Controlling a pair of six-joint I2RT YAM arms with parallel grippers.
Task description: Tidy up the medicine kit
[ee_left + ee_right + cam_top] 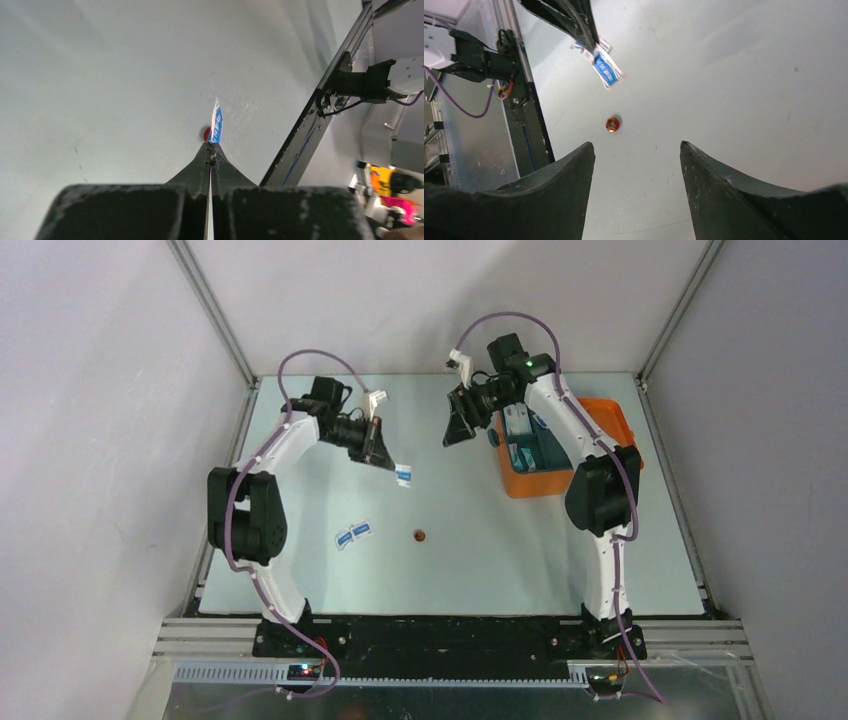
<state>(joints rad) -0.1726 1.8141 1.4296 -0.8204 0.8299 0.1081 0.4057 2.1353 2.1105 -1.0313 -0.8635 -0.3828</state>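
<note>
The medicine kit (532, 483) is an orange box standing open at the right, with a teal tray (525, 440) inside, partly hidden by my right arm. Over the table's middle left, my left gripper (388, 461) is shut on a blue-and-white sachet (404, 475), which hangs from its tips. In the left wrist view the sachet (216, 122) sticks out edge-on past the closed jaws of that gripper (210, 146). My right gripper (456, 430) hovers open and empty just left of the kit. Its wrist view shows the gripper (636, 146) above bare table, with the held sachet (605, 69) beyond.
Two more blue-and-white sachets (352, 533) lie on the table nearer the front. A small red round item (420, 535) sits close to them and also shows as the red item (611, 123) in the right wrist view. A metal frame rail (526, 110) edges the table.
</note>
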